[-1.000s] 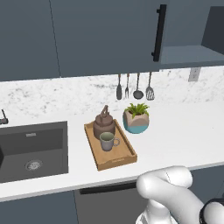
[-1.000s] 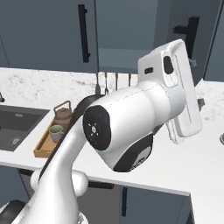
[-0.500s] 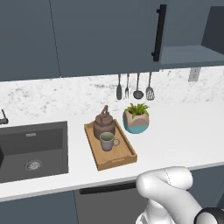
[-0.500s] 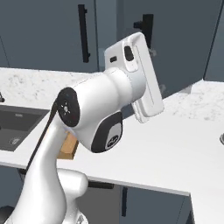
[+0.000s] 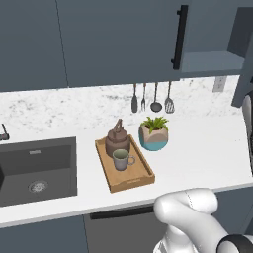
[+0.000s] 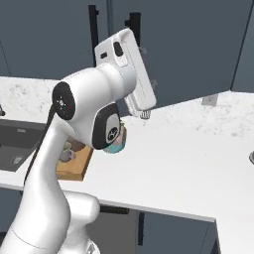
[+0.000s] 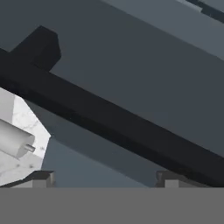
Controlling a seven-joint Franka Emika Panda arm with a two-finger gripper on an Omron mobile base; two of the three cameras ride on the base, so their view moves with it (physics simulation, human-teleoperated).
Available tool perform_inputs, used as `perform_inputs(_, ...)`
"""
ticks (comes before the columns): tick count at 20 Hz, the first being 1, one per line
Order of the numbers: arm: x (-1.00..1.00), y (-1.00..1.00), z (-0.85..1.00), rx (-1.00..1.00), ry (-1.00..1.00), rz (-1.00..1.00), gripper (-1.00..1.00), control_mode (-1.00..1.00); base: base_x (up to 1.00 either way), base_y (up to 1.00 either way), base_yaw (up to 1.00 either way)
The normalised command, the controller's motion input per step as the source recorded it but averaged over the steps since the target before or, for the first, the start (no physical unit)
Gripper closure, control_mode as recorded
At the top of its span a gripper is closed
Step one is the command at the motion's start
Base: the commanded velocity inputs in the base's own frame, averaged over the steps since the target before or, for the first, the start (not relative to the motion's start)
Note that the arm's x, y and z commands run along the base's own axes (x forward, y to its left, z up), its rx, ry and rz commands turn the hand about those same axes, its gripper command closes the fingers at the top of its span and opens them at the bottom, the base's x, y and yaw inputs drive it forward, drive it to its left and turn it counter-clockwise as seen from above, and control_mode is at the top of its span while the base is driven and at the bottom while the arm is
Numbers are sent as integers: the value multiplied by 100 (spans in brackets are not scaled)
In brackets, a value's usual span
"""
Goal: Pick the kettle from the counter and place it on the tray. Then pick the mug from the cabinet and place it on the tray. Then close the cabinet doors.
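Observation:
The brown kettle [image 5: 117,141] and the grey-green mug [image 5: 121,159] both stand on the wooden tray [image 5: 132,180] on the marble counter [image 5: 207,148]. In the right base view the tray [image 6: 77,166] and mug [image 6: 66,151] peek out behind the arm. The cabinet [image 5: 212,62] is open at the upper right, its shelf bare. My gripper [image 7: 105,178] is open with nothing between its fingertips [image 7: 41,177]. It faces a cabinet door [image 7: 144,74] at close range, and the door's black bar handle [image 7: 113,122] runs diagonally just beyond the tips. The hand [image 6: 126,64] is raised above the counter.
A teal-and-tan plant pot [image 5: 154,133] sits right of the tray. Utensils [image 5: 150,99] hang on the wall behind it. A dark sink [image 5: 34,168] is set into the counter at the left. A shut door's handle [image 5: 179,37] borders the open cabinet.
In the right base view the arm has swung leftward and the hand has risen. Kettle, mug and tray have stayed in place.

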Motion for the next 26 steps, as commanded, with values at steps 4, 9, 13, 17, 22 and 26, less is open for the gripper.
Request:
perform_inputs(4,100,56,-11,0,0,9,-100,-100,0,0,0)
perform_inputs(9,100,48,-14,1,0,12,-100,-100,0,0,0)
perform_inputs(13,100,36,-11,4,0,11,-100,-100,0,0,0)
perform_inputs(17,100,18,-11,4,1,5,-100,-100,0,0,0)
perform_inputs(22,95,12,-3,0,0,-1,-100,-100,0,0,0)
perform_inputs(26,98,8,-7,0,1,-8,-100,-100,0,0,0)
